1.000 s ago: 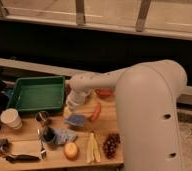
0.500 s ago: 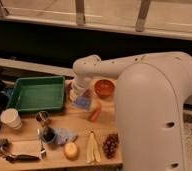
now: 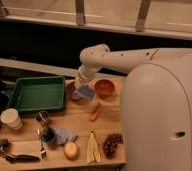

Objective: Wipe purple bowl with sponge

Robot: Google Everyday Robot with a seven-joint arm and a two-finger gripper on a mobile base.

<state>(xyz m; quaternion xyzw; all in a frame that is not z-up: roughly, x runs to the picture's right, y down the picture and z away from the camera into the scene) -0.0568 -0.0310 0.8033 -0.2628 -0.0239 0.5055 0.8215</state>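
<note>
The purple bowl [image 3: 72, 93] is a dark, shallow bowl on the wooden table, just right of the green tray. My gripper [image 3: 82, 86] hangs from the white arm that reaches in from the right. It is shut on a blue sponge [image 3: 87, 93]. The sponge sits at the bowl's right rim, over or touching it; the gripper and sponge hide part of the bowl.
An orange bowl [image 3: 104, 87] stands right of the sponge. The green tray [image 3: 36, 93] is at the left. A carrot [image 3: 95, 111], banana [image 3: 91, 147], grapes [image 3: 111, 145], an apple [image 3: 70, 150], a blue cloth [image 3: 65, 135], a can [image 3: 41, 117] and a white cup [image 3: 10, 119] lie nearer the front.
My gripper has carried the blue sponge from the middle of the table back and up to the purple bowl's rim. The arm has swung toward the far side.
</note>
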